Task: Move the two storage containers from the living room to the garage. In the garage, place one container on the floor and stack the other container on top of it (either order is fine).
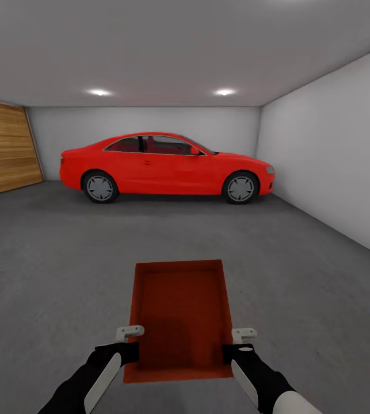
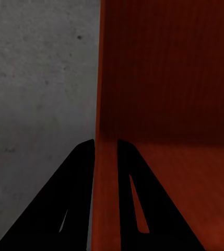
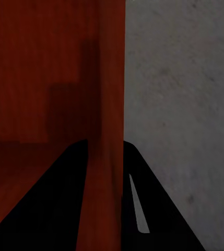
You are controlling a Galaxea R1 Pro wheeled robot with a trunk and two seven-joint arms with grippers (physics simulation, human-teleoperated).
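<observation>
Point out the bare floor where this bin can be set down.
Bare concrete floor stretches between the held bin and the red car, and on both sides, out to the wooden door and the white wall. Only the strip along the car is taken. Left gripper and right gripper clamp the bin's side walls.

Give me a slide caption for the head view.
Both grippers, left and right, clamp the side walls of an orange-red storage container above the grey garage floor, red car ahead.
</observation>
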